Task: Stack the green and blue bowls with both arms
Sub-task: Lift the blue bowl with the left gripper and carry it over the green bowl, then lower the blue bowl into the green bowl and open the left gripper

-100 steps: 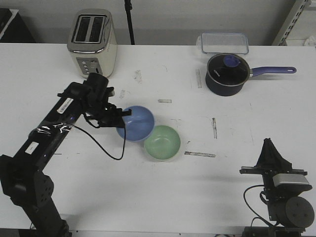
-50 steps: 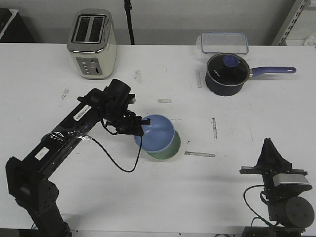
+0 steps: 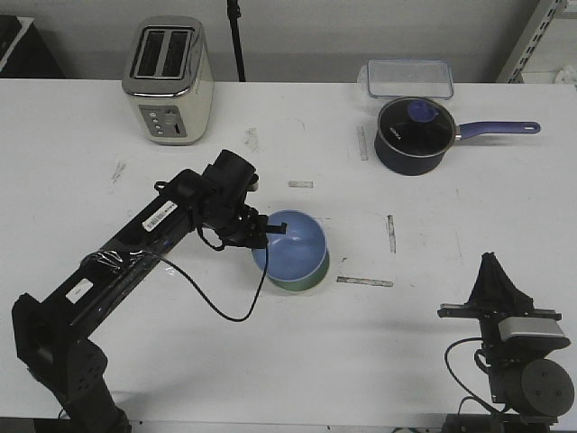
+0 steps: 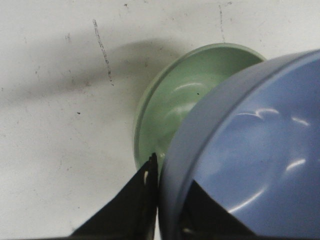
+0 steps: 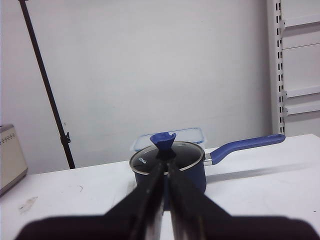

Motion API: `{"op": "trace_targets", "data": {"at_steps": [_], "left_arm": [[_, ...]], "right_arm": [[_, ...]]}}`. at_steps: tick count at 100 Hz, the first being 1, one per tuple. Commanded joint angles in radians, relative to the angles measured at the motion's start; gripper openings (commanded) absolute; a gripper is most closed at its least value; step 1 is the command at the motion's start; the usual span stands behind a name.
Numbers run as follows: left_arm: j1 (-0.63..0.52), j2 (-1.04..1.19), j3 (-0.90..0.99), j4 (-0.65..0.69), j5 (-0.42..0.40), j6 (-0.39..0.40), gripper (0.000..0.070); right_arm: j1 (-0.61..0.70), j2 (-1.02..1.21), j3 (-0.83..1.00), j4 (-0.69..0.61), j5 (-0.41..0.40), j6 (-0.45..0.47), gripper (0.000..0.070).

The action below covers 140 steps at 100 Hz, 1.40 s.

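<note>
Left arm: the black jointed left arm (image 3: 135, 248) reached from the lower left of the front view up toward the middle of the white table (image 3: 297, 361).
Left gripper: the left gripper (image 3: 267, 233) was closed on the rim of the light blue shiny round bowl (image 3: 290, 248). In the left wrist view one black finger (image 4: 135, 205) sat outside the rim and the other sat inside it.
Blue bowl: it was in the middle of the front view, held right over the pale green shiny round bowl (image 3: 302, 281). It covered most of the green one. I could not tell if the two bowls touched.
Green bowl: it sat on the table under the blue bowl. Only its lower edge peeked out in the front view. In the left wrist view (image 4: 180, 100) its inside showed beside the blue bowl (image 4: 250, 150).
Right arm: the right arm (image 3: 518, 347) sat folded at the lower right of the front view, well apart from the bowls.
Right gripper: the right gripper (image 5: 164, 165) had its two fingers close together with a thin gap, and it held nothing.
Pot: a dark saucepan with a glass lid and a purple handle (image 3: 415, 133) stood at the upper right.
Box: a clear plastic box (image 3: 407, 78) lay just behind the pot.
Toaster: a cream and silver toaster (image 3: 169, 79) stood at the upper left.
</note>
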Motion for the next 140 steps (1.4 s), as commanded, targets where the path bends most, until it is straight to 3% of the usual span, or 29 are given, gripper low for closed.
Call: {"op": "trace_targets", "data": {"at_steps": [1,44,54,70,82,108,119,140], "left_arm": [[-0.012,0.009,0.026,0.004,0.0,-0.014,0.0001],[-0.048,0.059,0.026,0.021,-0.001,-0.052,0.0004],[-0.054,0.071,0.026,0.024,-0.001,-0.055,0.0049],[-0.057,0.074,0.026,0.032,-0.009,-0.067,0.0051],[-0.057,0.074,0.026,0.028,-0.033,-0.067,0.0132],[-0.057,0.074,0.026,0.027,-0.033,-0.067,0.0144],[-0.057,0.074,0.026,0.025,-0.032,-0.066,0.0257],[-0.057,0.074,0.026,0.025,-0.031,-0.066,0.0258]], "right_arm": [[0.001,0.0,0.001,0.011,0.0,0.008,0.0004],[0.001,0.0,0.001,0.011,0.0,0.008,0.0004],[0.001,0.0,0.001,0.011,0.0,0.008,0.0004],[0.001,0.0,0.002,0.011,0.0,0.008,0.0004],[0.001,0.0,0.002,0.011,0.0,0.008,0.0004],[0.001,0.0,0.001,0.011,0.0,0.008,0.0004],[0.001,0.0,0.001,0.011,0.0,0.008,0.0004],[0.001,0.0,0.002,0.011,0.0,0.008,0.0004]]}}
